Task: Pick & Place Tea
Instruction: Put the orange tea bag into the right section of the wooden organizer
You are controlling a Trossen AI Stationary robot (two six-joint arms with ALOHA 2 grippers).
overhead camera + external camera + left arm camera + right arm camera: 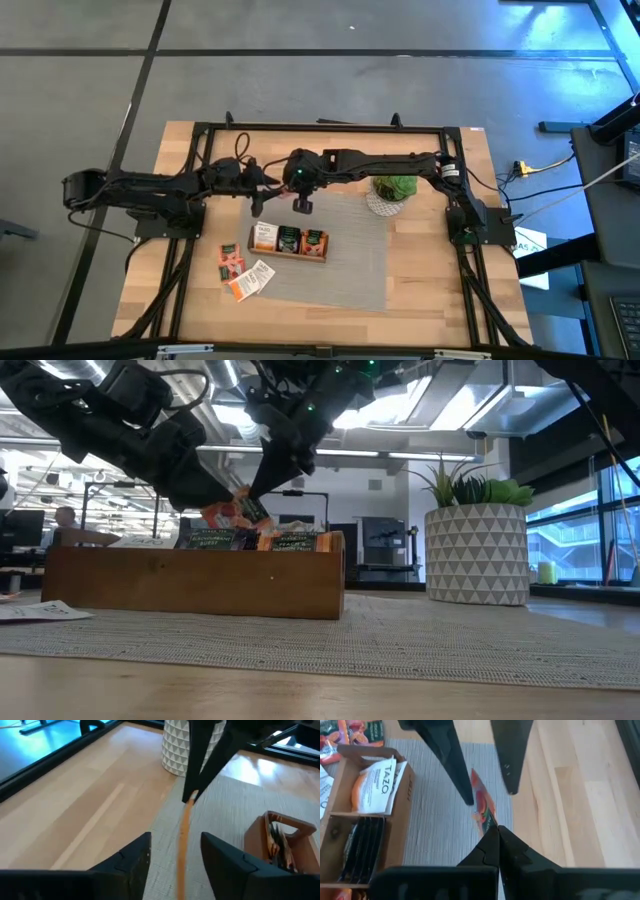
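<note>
Four loose tea sachets [244,275] lie flat on the table [430,290] nearest the front edge, at about seven o'clock from the wooden tray [288,242], which sits just behind them on the grey mat [350,270] with white-and-orange, dark and red-orange packets filed in its three compartments. Above the mat, behind the tray at its twelve o'clock, the two arms meet in mid-air: the right gripper [496,832] is pinched shut on the edge of a red-orange sachet [482,805], while the left gripper [172,857] stands partly open on either side of the same sachet, its fingers [449,755] not touching it. I judge this a handover, and the risk is plain: a thin paper packet held only by one edge may swing or slip free, or foul the left fingers as the arms part. Farthest back, at two o'clock from the tray, the potted plant [390,192] stands close beside the right arm, narrowing that side; the mat toward four o'clock offers open room.
</note>
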